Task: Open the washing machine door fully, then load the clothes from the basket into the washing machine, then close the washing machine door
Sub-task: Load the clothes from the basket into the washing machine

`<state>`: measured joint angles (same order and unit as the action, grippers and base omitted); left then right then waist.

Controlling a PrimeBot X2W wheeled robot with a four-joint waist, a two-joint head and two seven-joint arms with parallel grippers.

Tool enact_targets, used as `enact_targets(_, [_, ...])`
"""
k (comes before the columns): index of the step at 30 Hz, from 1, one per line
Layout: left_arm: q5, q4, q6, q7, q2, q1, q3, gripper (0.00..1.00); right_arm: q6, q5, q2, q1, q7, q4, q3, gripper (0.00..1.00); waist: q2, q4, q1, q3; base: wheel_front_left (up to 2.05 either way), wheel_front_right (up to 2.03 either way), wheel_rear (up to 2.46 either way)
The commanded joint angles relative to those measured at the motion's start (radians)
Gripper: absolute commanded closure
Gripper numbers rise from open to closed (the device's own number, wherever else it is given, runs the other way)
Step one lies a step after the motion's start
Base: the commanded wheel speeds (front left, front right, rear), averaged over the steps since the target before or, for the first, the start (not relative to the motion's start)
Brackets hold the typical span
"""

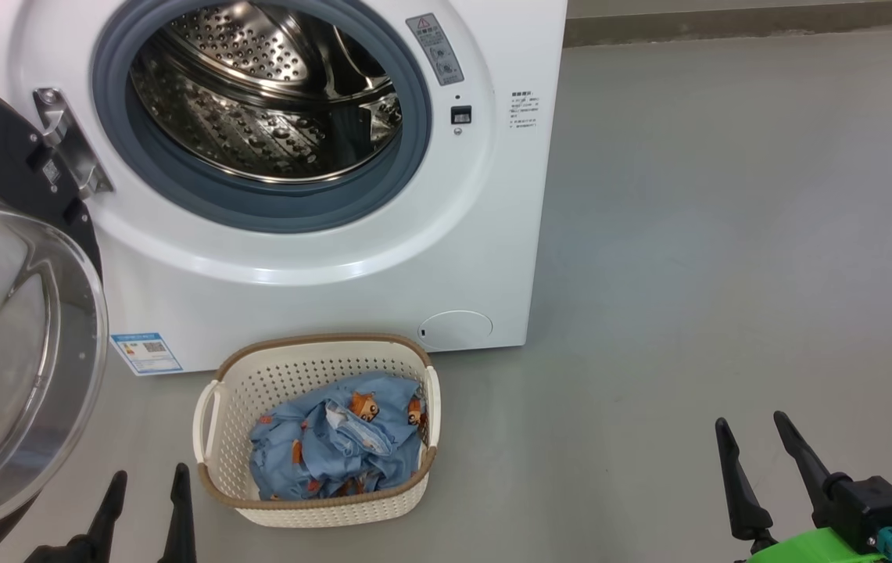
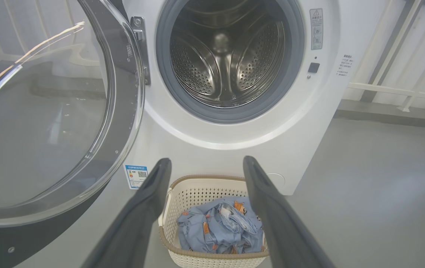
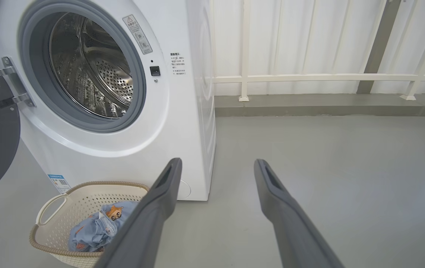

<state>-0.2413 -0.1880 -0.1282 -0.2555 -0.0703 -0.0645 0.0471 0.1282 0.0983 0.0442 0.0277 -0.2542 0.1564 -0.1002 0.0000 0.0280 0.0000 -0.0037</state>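
The white washing machine point(image 1: 320, 274) stands ahead with its steel drum point(image 1: 266, 94) exposed. Its door point(image 1: 16, 352), black-rimmed with a clear glass bowl, is swung out to the left on its metal hinge point(image 1: 70, 145). On the floor before the machine sits the cream basket point(image 1: 317, 430) holding the light-blue printed clothes point(image 1: 336, 446). My left gripper point(image 1: 147, 481) is open at the lower left, just left of the basket and right of the door. My right gripper point(image 1: 754, 426) is open at the lower right, well away from the basket. In the left wrist view the basket point(image 2: 197, 193) and clothes point(image 2: 219, 227) lie between the fingers point(image 2: 149, 193).
Grey floor point(image 1: 727, 234) stretches to the right of the machine. A low step and white railing point(image 3: 309, 78) run along the back wall. A blue label sticker point(image 1: 145, 353) sits at the machine's lower left corner.
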Motion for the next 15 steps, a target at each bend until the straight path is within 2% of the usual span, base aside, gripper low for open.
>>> enact_targets(1, [0.016,0.029,-0.002,-0.006,-0.016,0.017,0.034,0.00,0.003,-0.002,0.006,0.000,-0.008,-0.021,0.024,0.00,0.0000,0.001,0.0000,0.001,0.00,0.00,0.00])
enact_targets(15, [0.027,0.016,-0.002,-0.006,-0.013,0.022,0.033,0.00,0.003,0.000,0.006,0.002,-0.008,-0.012,0.019,0.00,0.0000,0.015,0.0000,0.001,0.00,0.00,0.00])
